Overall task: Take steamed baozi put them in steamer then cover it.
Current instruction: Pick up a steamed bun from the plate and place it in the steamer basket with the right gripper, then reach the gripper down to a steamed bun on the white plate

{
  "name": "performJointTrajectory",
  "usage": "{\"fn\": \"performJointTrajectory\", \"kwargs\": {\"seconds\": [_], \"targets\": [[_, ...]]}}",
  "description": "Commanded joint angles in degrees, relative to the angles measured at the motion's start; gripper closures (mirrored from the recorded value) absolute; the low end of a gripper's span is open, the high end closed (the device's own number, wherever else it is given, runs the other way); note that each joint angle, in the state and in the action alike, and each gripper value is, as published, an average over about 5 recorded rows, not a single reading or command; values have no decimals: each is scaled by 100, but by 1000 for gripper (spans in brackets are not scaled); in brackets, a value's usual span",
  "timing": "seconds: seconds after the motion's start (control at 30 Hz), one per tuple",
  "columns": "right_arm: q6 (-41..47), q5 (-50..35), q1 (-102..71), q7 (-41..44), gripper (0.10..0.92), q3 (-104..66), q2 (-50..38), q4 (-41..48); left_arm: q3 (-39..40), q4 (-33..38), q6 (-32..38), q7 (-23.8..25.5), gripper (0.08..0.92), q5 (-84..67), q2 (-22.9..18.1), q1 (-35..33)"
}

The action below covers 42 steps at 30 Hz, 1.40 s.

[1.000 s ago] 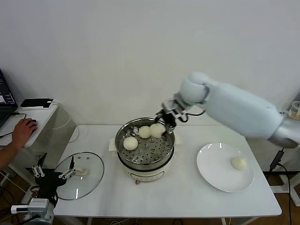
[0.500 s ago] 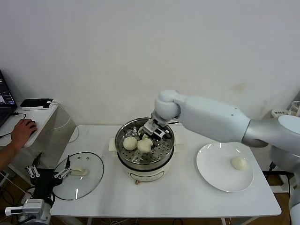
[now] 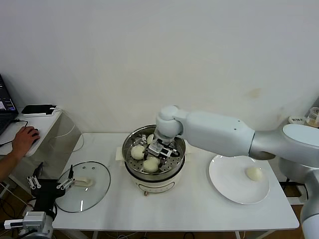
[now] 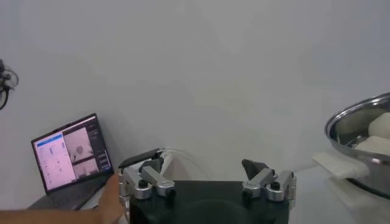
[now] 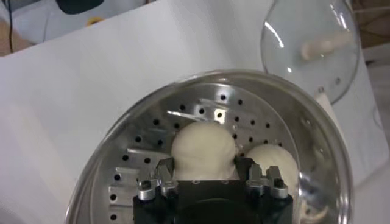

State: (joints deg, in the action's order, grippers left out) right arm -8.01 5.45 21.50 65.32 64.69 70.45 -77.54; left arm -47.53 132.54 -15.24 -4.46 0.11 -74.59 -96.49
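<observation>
item: steamer (image 3: pixel 153 172), steel pot on a cream base, mid-table, uncovered; the perforated tray holds three baozi, one on the left side (image 3: pixel 138 152), one at the front (image 3: pixel 151 163), one toward the back, mostly hidden by the arm. item: fourth baozi (image 3: pixel 254 173), alone on the white plate (image 3: pixel 225 181) at the table's right, well apart from the pot. item: cover (image 3: pixel 94 191), glass lid lying flat at the table's left front, handle up, not yet used. item: right gripper (image 3: pixel 160 151), down inside the pot over the front bun; in the right wrist view its fingers stand on either side of that bun (image 5: pixel 203 149), and whether they pinch it or have let go cannot be told. item: left gripper (image 3: pixel 51 184), fingers spread wide and empty, parked off the table's left front corner just beside the lid. status, as judged: three of four buns loaded; one bun and the lidding remain. clearances: the pot rim (image 5: pixel 332 155) rings the right gripper closely, so it should lift straight up before swinging toward the plate; bare tray shows at the right side for the last bun; bare table lies between pot and plate; the lid overhangs near the table edge, and a person's hand (image 3: pixel 25 139) rests on a side desk beyond the left arm.
</observation>
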Motion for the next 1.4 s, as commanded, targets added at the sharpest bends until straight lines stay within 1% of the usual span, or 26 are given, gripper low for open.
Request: {"fn": "performJointTrajectory", "kwargs": {"seconds": [0.03,0.13,0.27,0.37,0.5,0.6,0.73,0.87,1.0,1.23,1.4], "targets": [[-126,-3,84,69,278,-5,-46,-27,7,1,-3,1,177,0,3,6],[-126,-7,162,150,220,-224,-158,17,15,7,-3,1,177,-2,7,11],[32,-101,340,423,204,-709,-396,88,27,19,-2,6,177,-3,35,4],[470,-205,486,509,203,-970,-705,80,35,37,-7,11,177,-13,77,4],[1197,-347,741,499,202,-977,-1395,-22,38,43,-17,14,177,-50,143,23],[1700,-479,824,486,203,-876,-2120,-225,65,34,-12,14,177,-71,189,31],[2009,-376,543,451,203,-951,-3169,-486,141,10,-12,13,177,-82,240,83],[1933,-31,-253,514,203,-1551,-4109,-570,262,-22,-11,14,177,-74,314,142],[1657,413,-1422,668,203,-2574,-4553,-445,376,-79,-8,13,177,-64,392,186],[1172,1115,-3324,769,203,-4322,-4653,54,523,-170,-8,12,177,-58,454,191],[888,1557,-3970,717,203,-5051,-4343,671,559,-211,-3,9,177,-35,430,154]]}}
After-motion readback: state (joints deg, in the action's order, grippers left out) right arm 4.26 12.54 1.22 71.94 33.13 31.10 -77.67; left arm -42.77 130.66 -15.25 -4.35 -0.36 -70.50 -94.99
